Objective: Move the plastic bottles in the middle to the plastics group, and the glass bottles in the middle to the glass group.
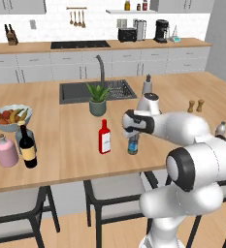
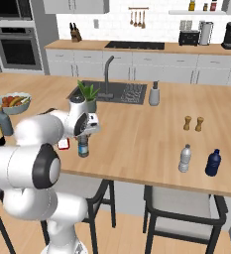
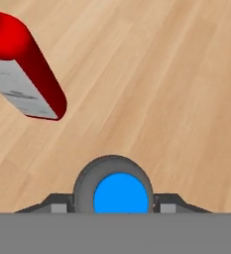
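Near the counter's middle, beside the flat red bottle [image 1: 104, 137], the gripper [image 3: 121, 208] is clamping its fingers on the blue-capped water bottle [image 1: 133, 144], which is needing a straight upright lift before carrying right toward the pale-capped bottle [image 2: 185, 158].

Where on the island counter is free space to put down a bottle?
Bare wood lies between the pale-capped clear bottle and the blue-capped bottle, and between the red bottle and the wine bottle. Crowded: the corner with wine bottle, pink bottle and fruit bowl.
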Robot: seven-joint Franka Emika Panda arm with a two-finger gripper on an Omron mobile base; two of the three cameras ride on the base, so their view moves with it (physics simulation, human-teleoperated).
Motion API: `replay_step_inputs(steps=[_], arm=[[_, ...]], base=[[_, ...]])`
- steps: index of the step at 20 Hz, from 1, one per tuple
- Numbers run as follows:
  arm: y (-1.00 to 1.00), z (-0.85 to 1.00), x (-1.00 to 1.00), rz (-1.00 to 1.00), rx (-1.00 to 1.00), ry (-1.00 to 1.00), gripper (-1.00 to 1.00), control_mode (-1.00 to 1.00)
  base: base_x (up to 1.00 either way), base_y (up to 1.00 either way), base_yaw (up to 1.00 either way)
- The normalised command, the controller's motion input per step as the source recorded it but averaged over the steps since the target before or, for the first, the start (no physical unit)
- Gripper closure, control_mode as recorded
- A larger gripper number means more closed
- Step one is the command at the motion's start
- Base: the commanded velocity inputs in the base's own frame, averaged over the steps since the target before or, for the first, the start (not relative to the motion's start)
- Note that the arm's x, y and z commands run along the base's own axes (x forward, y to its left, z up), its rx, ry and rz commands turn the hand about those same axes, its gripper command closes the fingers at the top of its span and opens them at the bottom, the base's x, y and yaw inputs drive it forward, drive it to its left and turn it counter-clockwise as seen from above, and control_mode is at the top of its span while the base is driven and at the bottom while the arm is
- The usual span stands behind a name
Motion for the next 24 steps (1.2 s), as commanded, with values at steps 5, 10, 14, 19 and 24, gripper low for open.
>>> replay_step_inputs(steps=[5, 10, 14, 19, 24], arm=[[-1.0, 0.2, 0.0, -0.19, 0.0, 0.02, 1.0, -1.0], [-1.0, 0.13, 0.1, -0.21, 0.0, 0.1, 1.0, -1.0], [-1.0, 0.06, 0.03, -0.21, 0.0, 0.09, 1.0, -1.0], [-1.0, 0.14, 0.16, -0.2, 0.0, 0.03, 1.0, -1.0], [-0.99, 0.03, 0.04, -0.19, 0.0, 0.0, 1.0, -1.0]], base=[[0.0, 0.0, 0.0], [0.0, 0.0, 0.0], [0.0, 0.0, 0.0], [0.0, 0.0, 0.0], [0.0, 0.0, 0.0]])
